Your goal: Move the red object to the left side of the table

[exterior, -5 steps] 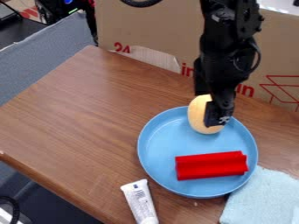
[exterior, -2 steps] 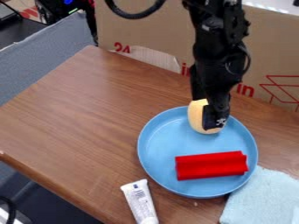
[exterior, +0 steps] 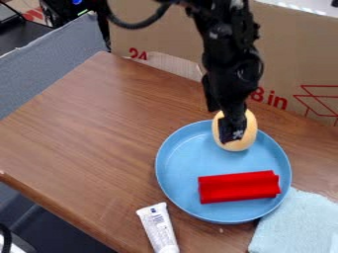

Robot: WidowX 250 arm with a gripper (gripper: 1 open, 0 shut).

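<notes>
On blue plate (exterior: 179, 170), red object (exterior: 239, 186), yellow egg (exterior: 238, 138)

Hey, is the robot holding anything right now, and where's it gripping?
Nothing is held. The open end effector hangs in front of the yellowish egg-shaped object on the round blue plate.

- Red object (exterior: 239, 186) lies in the blue plate (exterior: 181, 158) at 5 o'clock.
- Open pincer (exterior: 232, 126) straddles the egg-shaped object (exterior: 238, 135) at 12.
- Tube (exterior: 157, 227) on desk (exterior: 93, 119).

The egg-shaped object (exterior: 236, 131) is sitting under the gripper (exterior: 232, 126) on the plate (exterior: 179, 158); the red object (exterior: 239, 186) is lying nearer the camera.
</notes>
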